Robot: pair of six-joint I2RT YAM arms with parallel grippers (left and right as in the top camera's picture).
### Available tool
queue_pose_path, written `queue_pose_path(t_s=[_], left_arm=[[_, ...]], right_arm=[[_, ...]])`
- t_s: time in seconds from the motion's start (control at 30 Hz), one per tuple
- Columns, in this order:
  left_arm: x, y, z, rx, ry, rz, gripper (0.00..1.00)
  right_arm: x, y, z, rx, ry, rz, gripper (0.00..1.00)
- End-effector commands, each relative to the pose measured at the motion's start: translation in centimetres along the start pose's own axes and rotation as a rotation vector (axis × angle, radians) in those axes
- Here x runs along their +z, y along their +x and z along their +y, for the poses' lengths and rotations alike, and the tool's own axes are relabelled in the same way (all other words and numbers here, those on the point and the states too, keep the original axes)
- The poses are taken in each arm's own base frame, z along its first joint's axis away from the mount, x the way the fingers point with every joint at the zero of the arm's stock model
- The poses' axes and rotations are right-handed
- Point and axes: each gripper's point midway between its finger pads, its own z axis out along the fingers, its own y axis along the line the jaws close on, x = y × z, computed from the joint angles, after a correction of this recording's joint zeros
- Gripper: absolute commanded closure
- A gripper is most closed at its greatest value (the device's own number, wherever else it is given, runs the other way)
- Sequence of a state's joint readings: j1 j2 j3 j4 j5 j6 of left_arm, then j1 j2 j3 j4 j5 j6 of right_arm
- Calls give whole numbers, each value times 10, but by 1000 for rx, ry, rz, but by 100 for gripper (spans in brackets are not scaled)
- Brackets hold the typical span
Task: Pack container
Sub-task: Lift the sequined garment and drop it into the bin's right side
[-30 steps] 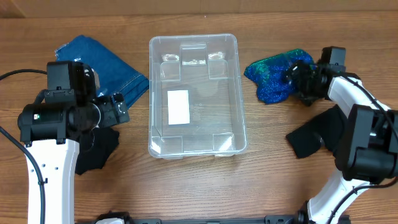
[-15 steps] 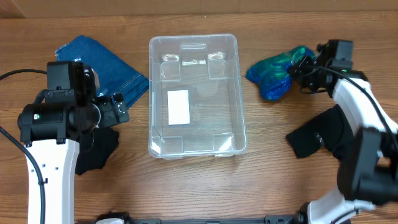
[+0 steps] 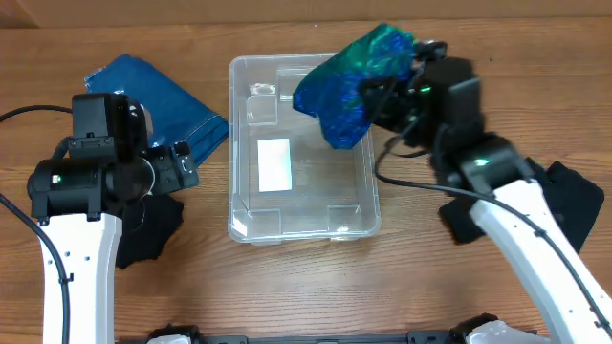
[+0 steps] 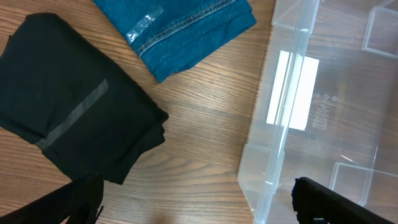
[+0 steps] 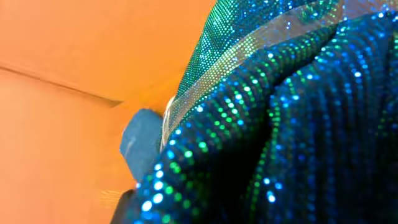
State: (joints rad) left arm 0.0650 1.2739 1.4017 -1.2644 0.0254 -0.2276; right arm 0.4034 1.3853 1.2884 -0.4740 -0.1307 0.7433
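Sitting mid-table on the wood, the container is keeping the place it had a second ago; it is standing open side up, its long axis running from the near table edge to the far one, with the white label on its base lying lengthwise the same way; in the left wrist view its corner wall is filling the right side.

The change is happening above its far right corner: the sequinned blue-green cloth, which was lying on the table right of the container, is now hanging in the air there; the right gripper has swung in from the right, its fingers clamped on that cloth, which is filling the right wrist view.

The left gripper is staying left of the container, fingers spread apart; blue denim and a black cloth are lying beside it; another black cloth is lying on the right.
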Motion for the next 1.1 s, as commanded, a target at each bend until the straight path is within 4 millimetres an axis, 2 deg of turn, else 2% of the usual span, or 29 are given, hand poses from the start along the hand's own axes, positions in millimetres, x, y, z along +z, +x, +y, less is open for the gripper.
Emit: queue_pose_path(t_s=[0.0,0.03,0.1,0.17,0.27,0.3,0.37,0.47,0.57,0.63,0.7,0.77,0.8,0.83,0.97,1.07], left_arm=[[-6,-8,-3,30,5,-34,0],[-6,-8,-3,30,5,-34,0],[-6,-8,-3,30,4,-33,0],[-6,-8,-3,30,4,-34,0],[-6,-9,-4,30,6,-38,0],[-6,-10,-4,30,6,-40,0],[-6,-10,-4,30,6,-40,0],[-6,-9,-4,30,6,-38,0],[-6,-9,-4,30,6,-38,0],[-6,-9,-4,30,6,-38,0],[-6,-9,-4,30,5,-37,0],[-6,-9,-4,30,5,-35,0],[-6,-9,-4,30,5,-35,0],[-6,-9,-4,30,5,-35,0],[-6,-9,-4,30,5,-35,0],[-6,-9,-4,30,5,-35,0]], right_arm=[[38,17,5,107,54,-19,96],[51,29,6,54,45,21,96],[82,63,7,-157,-4,143,96],[106,93,-18,-275,30,258,96],[119,132,-47,-589,3,432,96],[117,135,-58,-666,32,459,96],[114,135,-70,-788,67,481,96],[110,131,-70,-986,41,505,96],[112,111,-74,-1142,108,464,96],[115,82,-78,-1214,234,372,96],[117,63,-78,-1233,305,296,96],[120,58,-72,-1236,296,264,96],[121,55,-71,-1233,295,249,68],[121,54,-69,-1232,293,239,0],[114,46,-74,-1171,373,208,0],[92,21,-63,-1140,442,112,0]])
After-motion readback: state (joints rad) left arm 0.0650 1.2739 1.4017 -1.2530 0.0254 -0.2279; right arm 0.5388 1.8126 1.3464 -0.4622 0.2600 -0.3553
